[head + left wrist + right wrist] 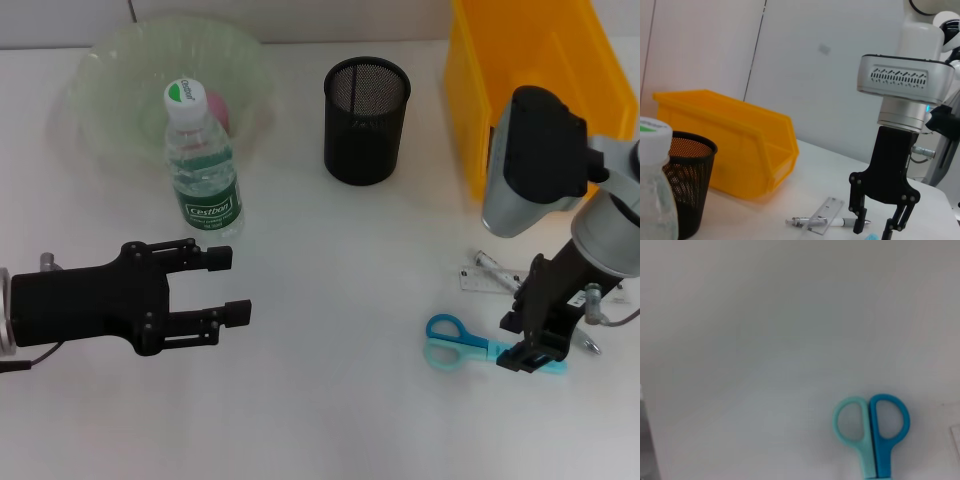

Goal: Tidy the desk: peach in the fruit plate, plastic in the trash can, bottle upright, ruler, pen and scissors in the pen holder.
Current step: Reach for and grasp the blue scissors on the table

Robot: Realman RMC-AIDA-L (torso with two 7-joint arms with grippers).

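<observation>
**Desk lot: scissors pickup in hand, right arm**

- Surface [330,300]: white, carries all items below.
- Trash can [520,90]: yellow bin at the far right corner, open side facing the middle. Plastic can be made out in the bin and the bottle.
- Fruit plate [110,80]: pale green bowl at the far left corner; the peach [217,108] shows pink inside it, behind the bottle cap.
- Bottle [205,165]: upright, just in front of the fruit plate.
- Pen holder [366,120]: black mesh cup, far edge, centre, between plate and bin.
- Left pincer [228,285]: idle near the left edge, fingers apart, holding nothing.
- Right pincer [530,352]: low over the scissors near the right edge; the left wrist view shows its fingers apart, straddling downward.
- Scissors [475,350]: flat, blue and teal handles toward the centre, blade end under the right pincer.
- Ruler [487,280]: clear, just beyond the scissors.
- Pen [825,221]: lying across the ruler.

Handling note, as judgement: close on the blades near the pivot, square across them, clear of ruler and pen; lift straight, then lower blades-first into the holder.
</observation>
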